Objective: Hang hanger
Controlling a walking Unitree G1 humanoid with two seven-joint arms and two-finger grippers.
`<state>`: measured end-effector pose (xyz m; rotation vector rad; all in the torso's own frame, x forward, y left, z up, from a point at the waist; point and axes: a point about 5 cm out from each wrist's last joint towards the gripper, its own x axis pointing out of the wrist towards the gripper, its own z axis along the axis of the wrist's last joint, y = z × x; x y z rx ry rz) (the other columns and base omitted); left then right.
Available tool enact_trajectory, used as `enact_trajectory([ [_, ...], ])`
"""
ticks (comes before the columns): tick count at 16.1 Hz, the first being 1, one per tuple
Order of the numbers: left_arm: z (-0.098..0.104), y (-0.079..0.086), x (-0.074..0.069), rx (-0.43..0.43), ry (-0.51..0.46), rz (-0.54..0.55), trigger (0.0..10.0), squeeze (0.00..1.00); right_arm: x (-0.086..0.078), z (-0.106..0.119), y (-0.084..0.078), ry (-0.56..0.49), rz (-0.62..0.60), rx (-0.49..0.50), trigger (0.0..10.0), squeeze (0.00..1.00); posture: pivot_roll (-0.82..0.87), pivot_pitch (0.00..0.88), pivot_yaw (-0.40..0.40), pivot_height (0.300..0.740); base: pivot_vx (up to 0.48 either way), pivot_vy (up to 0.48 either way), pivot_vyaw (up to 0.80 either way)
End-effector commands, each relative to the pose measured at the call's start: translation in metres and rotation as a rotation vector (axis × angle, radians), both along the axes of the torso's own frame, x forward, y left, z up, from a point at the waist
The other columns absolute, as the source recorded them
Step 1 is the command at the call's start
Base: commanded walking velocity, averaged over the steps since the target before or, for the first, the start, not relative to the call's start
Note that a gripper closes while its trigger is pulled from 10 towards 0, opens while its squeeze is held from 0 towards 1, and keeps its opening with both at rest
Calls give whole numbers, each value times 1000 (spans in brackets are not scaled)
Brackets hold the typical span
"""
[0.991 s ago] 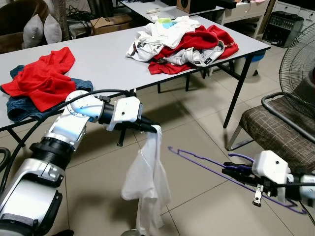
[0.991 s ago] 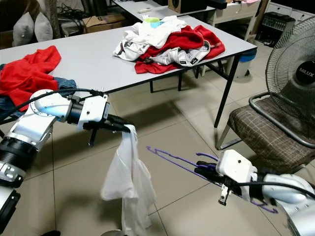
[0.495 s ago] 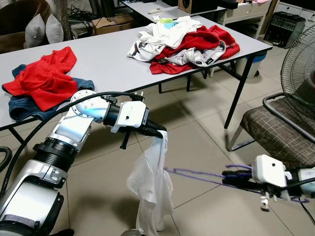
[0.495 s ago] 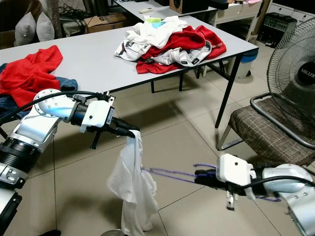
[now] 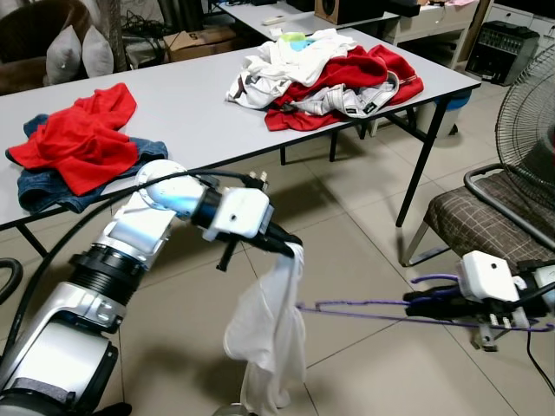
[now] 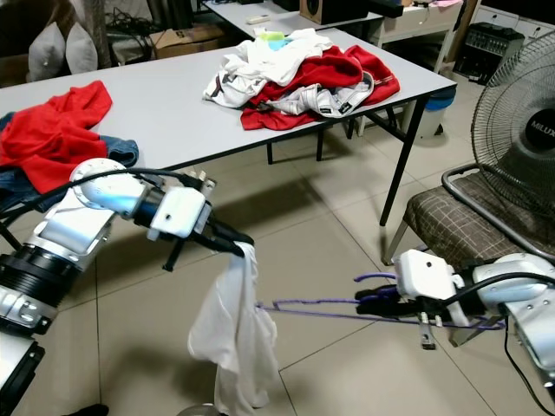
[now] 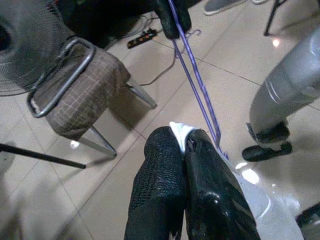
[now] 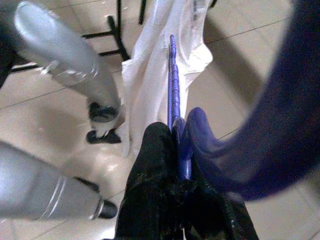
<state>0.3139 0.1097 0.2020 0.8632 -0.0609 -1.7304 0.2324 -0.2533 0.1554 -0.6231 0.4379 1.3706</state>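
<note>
Hanger (image 6: 329,309) beside fan (image 6: 520,113) reading "MLUX".

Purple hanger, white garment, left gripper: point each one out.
purple hanger (image 5: 364,309), left eye view, on its long straight bar.
white garment (image 5: 264,329), left eye view, middle of the hanging cloth.
left gripper (image 5: 293,246), left eye view, at the fingertips pinching the cloth's top edge.

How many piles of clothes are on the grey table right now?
2: a red and blue pile at the table's left end, and a red and white pile towards its right end. More may lie out of view.
</note>
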Motion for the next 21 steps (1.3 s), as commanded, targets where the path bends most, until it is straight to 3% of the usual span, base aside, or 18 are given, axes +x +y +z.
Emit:
enact_trajectory([
  [1,3,1,1,23,-45,-20,10000,0,-4,14,-9,-15,39,-27,10000,0,12,17,37,740,0,0,0],
  [5,-8,0,1,60,-47,-34,10000,0,-2,23,-23,-75,-16,-29,10000,0,-34,8,45,740,0,0,0],
  [7,-21,-4,-4,56,-19,-36,10000,0,-5,15,-17,-73,-29,1,10000,0,-47,0,51,740,0,0,0],
  [9,-50,-9,-15,46,32,-33,10000,0,-22,-5,-4,-34,-45,37,10000,0,-62,0,70,740,0,0,0],
  [11,-59,-9,-18,37,43,-29,10000,0,-28,-18,1,-45,-79,52,10000,0,-81,0,86,740,0,0,0],
  [14,-60,-7,-15,66,26,-25,10000,0,-28,-23,3,-80,-97,50,10000,0,-94,0,99,740,0,0,0],
  [18,-54,-20,-13,69,5,-89,10000,0,-32,-29,0,-29,-71,26,10000,0,-114,0,104,740,0,0,0],
  [21,-56,-20,-9,70,14,-82,10000,0,-25,-34,5,-12,-54,32,10000,0,-115,0,94,740,0,0,0],
])
